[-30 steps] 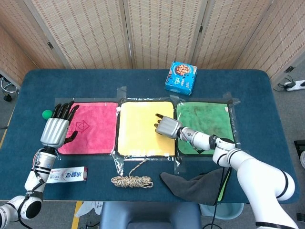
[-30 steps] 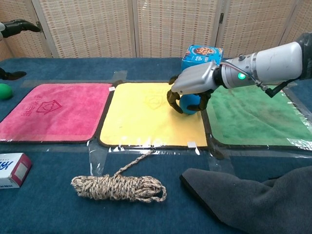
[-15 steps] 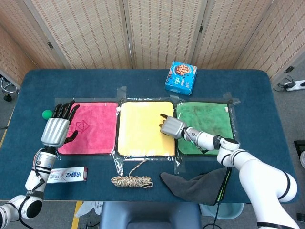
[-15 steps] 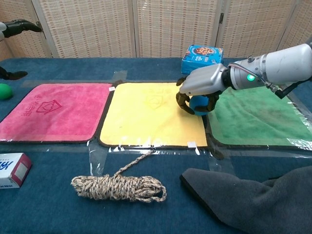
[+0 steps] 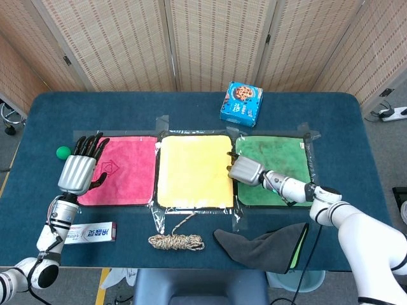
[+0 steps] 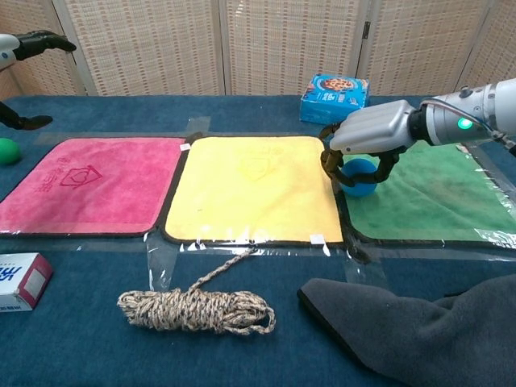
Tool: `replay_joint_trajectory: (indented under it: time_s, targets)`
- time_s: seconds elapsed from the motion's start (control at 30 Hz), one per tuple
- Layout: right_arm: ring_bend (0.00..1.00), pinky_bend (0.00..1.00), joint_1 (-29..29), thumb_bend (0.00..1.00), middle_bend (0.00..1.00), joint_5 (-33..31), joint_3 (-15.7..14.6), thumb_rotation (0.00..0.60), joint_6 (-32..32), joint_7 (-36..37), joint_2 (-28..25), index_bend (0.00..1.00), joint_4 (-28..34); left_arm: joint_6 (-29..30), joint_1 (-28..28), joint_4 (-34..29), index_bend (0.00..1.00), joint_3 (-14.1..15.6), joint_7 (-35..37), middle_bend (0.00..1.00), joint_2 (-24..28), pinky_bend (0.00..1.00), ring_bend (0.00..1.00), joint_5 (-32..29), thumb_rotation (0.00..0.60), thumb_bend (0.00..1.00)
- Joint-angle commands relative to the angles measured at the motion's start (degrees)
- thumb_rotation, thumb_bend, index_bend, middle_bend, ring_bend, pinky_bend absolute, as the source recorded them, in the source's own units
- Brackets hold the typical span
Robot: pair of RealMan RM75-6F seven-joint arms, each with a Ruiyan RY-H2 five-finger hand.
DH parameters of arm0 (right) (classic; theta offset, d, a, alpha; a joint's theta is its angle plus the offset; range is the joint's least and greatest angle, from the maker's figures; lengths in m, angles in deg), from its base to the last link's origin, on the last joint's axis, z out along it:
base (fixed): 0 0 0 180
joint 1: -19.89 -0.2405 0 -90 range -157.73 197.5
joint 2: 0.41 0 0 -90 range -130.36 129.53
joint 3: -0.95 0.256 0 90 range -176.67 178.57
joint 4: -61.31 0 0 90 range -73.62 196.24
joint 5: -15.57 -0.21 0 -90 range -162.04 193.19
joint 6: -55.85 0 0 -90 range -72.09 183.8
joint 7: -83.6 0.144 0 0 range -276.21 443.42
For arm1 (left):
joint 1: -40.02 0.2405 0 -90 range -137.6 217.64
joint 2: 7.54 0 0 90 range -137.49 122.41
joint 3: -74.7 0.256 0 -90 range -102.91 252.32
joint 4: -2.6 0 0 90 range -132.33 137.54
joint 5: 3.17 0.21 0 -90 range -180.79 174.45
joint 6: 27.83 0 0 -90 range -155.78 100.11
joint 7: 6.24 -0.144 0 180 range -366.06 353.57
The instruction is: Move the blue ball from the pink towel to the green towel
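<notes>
My right hand (image 6: 367, 141) (image 5: 245, 171) grips the blue ball (image 6: 359, 176) from above, its fingers curled around it, just over the left edge of the green towel (image 6: 427, 197) (image 5: 280, 159). In the head view the hand hides the ball. The pink towel (image 6: 89, 184) (image 5: 124, 169) lies at the left with nothing on it. Above the pink towel's left edge my left hand (image 5: 79, 168) is raised, fingers spread and empty; the chest view shows only its dark fingertips (image 6: 40, 40) at the top left.
A yellow towel (image 6: 254, 187) lies between the pink and green ones. A green ball (image 6: 7, 150) sits left of the pink towel. A blue cookie box (image 6: 334, 91) stands behind the towels. A rope coil (image 6: 197, 310), a grey cloth (image 6: 419, 330) and a toothpaste box (image 6: 20, 280) lie along the front.
My right hand has carried the blue ball rightward, from over the yellow towel to the green towel's left edge. The left hand has shifted slightly.
</notes>
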Motion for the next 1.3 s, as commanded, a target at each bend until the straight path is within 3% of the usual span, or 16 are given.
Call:
replay_joint_trajectory:
  time_s: [0.03, 0.43, 0.7, 0.97, 1.3]
  targets:
    - [0.32, 0.04, 0.7, 0.59, 0.34, 0.4, -0.5, 0.6, -0.8, -0.2, -0.7, 0.53, 0.5, -0.1, -0.1, 0.0, 0.0, 0.0, -0.2, 0.0, -0.1, 0.0, 0.0, 0.0, 0.6, 0.37]
    - [0.32, 0.04, 4.8, 0.59, 0.34, -0.2, -1.1, 0.6, -3.8, -3.3, -6.6, 0.53, 3.0, 0.1, -0.3, -0.2, 0.0, 0.1, -0.6, 0.0, -0.3, 0.0, 0.0, 0.1, 0.6, 0.37]
    - [0.31, 0.04, 7.6, 0.59, 0.32, -1.3, 2.0, 0.6, -10.3, -5.2, -10.8, 0.53, 8.1, 0.3, -0.3, 0.2, 0.0, 0.0, -0.1, 0.0, -0.2, 0.0, 0.0, 0.6, 0.6, 0.37]
    - [0.27, 0.04, 7.2, 0.59, 0.27, 1.6, 1.1, 0.6, -8.9, -8.0, -10.0, 0.49, 11.9, 0.8, -0.2, -0.6, 0.0, 0.1, -0.4, 0.0, -0.1, 0.0, 0.0, 0.8, 0.6, 0.37]
    - [0.27, 0.04, 8.5, 0.59, 0.27, 1.9, 0.2, 0.6, -5.5, -10.0, -7.9, 0.49, 9.4, 1.4, 0.1, -0.9, 0.0, 0.2, -0.7, 0.0, 0.0, 0.0, 0.0, 1.1, 0.6, 0.37]
